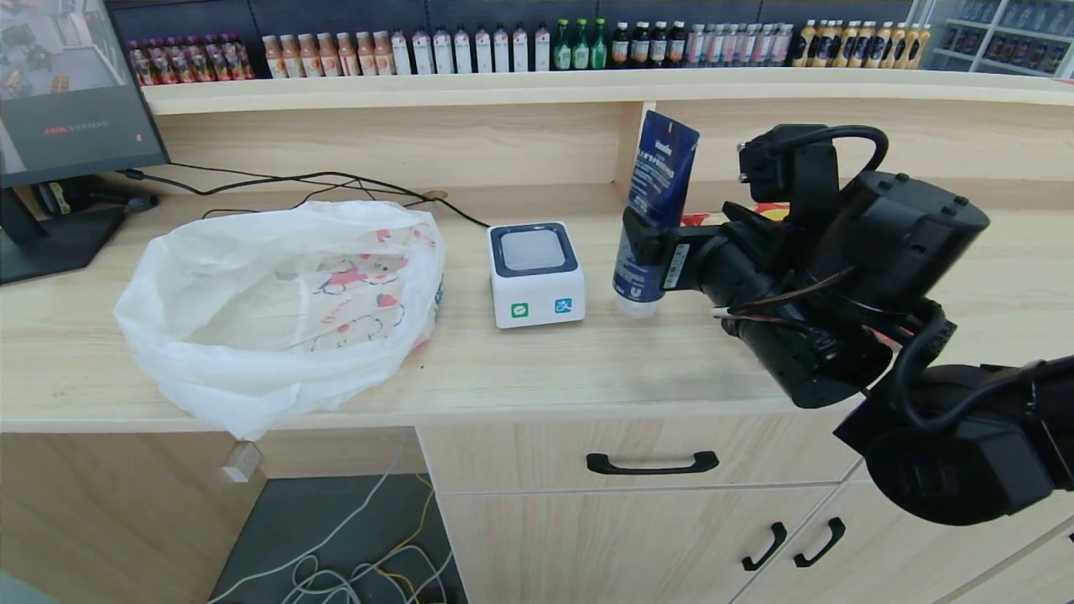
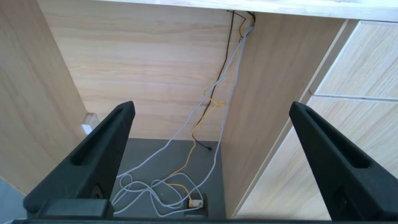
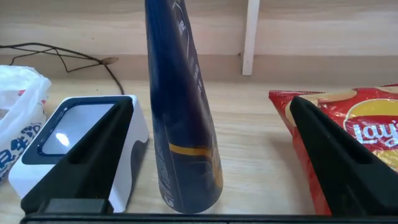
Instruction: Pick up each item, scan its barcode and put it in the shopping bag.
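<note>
A dark blue tube (image 1: 655, 201) stands cap-down on the wooden counter (image 1: 587, 369), just right of the white cube scanner (image 1: 535, 273). My right gripper (image 1: 644, 245) is open around the tube's lower half. In the right wrist view the tube (image 3: 183, 124) rises between the gripper's (image 3: 211, 102) spread fingers (image 3: 81, 162) without touching either. A red chips bag (image 3: 367, 137) lies beyond the tube, partly hidden by my right arm in the head view (image 1: 768, 211). The white plastic shopping bag (image 1: 285, 302) lies open at the counter's left. My left gripper (image 2: 211, 106) hangs open and empty below the counter.
A monitor (image 1: 67, 109) and a handheld scanner (image 1: 84, 200) stand at the far left, with black cables (image 1: 319, 180) running behind the bag. A raised ledge (image 1: 587, 88) backs the counter. Drawers (image 1: 653, 463) sit below, and loose wires (image 2: 180, 186) lie on the floor.
</note>
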